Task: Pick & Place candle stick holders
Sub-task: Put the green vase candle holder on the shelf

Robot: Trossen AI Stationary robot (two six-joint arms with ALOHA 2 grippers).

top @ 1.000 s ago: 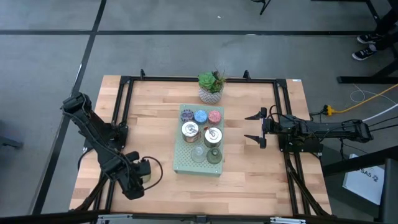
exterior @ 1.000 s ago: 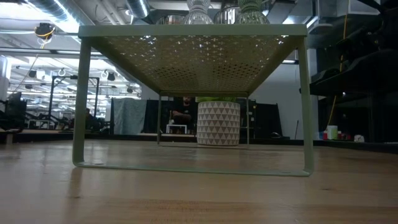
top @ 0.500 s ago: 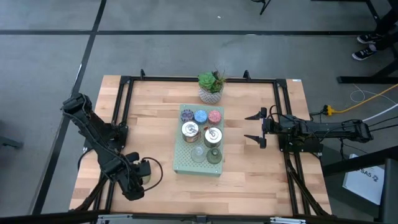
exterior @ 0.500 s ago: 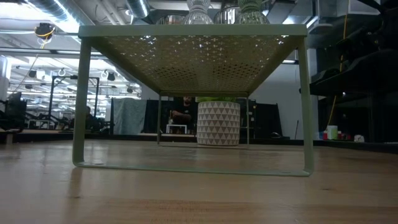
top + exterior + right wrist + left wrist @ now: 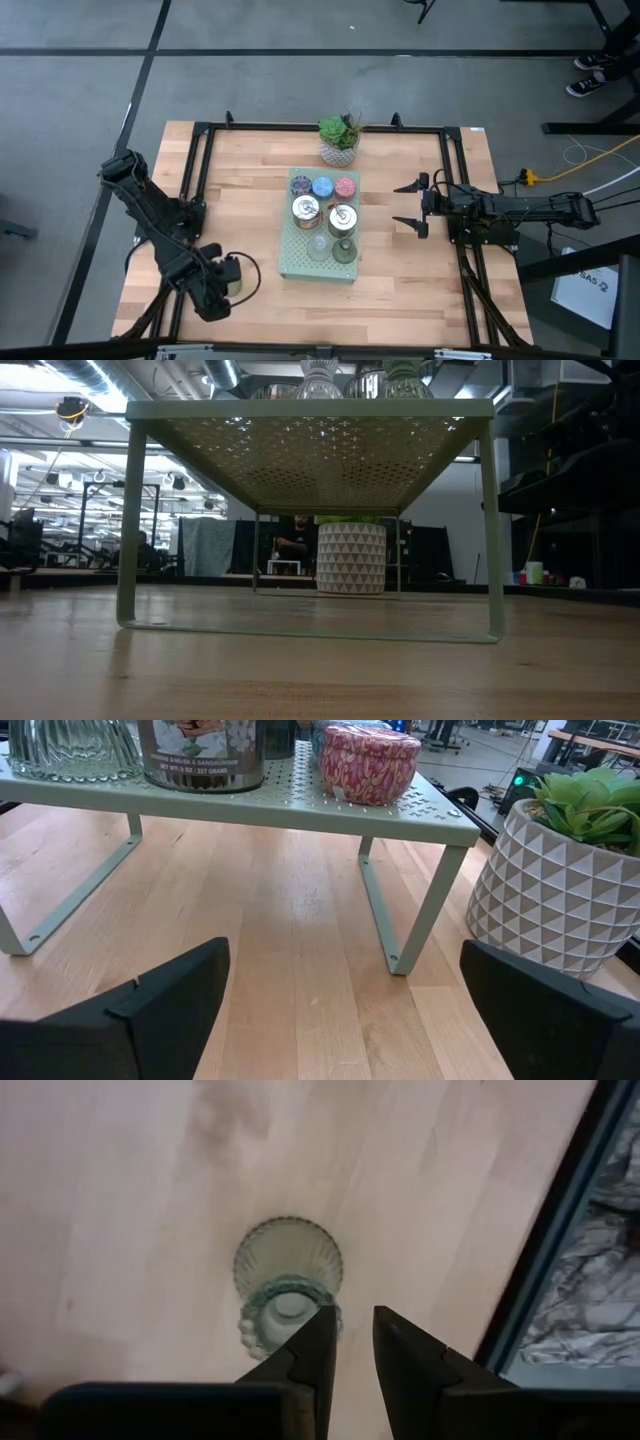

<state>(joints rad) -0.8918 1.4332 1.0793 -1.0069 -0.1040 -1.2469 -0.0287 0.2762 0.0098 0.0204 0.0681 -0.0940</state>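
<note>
An olive-green glass candle stick holder [image 5: 288,1285] stands upright on its base on the bare wood at the table's near left [image 5: 238,284]. My left gripper [image 5: 352,1318] points down just beside it with a narrow gap and nothing between its fingers. One finger shows in front of the holder's beaded rim; whether they touch I cannot tell. Several more holders [image 5: 322,210] stand on the green perforated shelf [image 5: 292,262] mid-table: purple, blue, pink, two silver, two glass ones. My right gripper [image 5: 410,205] waits open and level to the shelf's right.
A succulent in a white patterned pot [image 5: 339,140] stands behind the shelf, near the far edge [image 5: 560,890]. The shelf rests on thin bent legs [image 5: 128,525] with open room beneath it. Black frame rails [image 5: 200,180] run along the table's sides. Bare wood lies left and right of the shelf.
</note>
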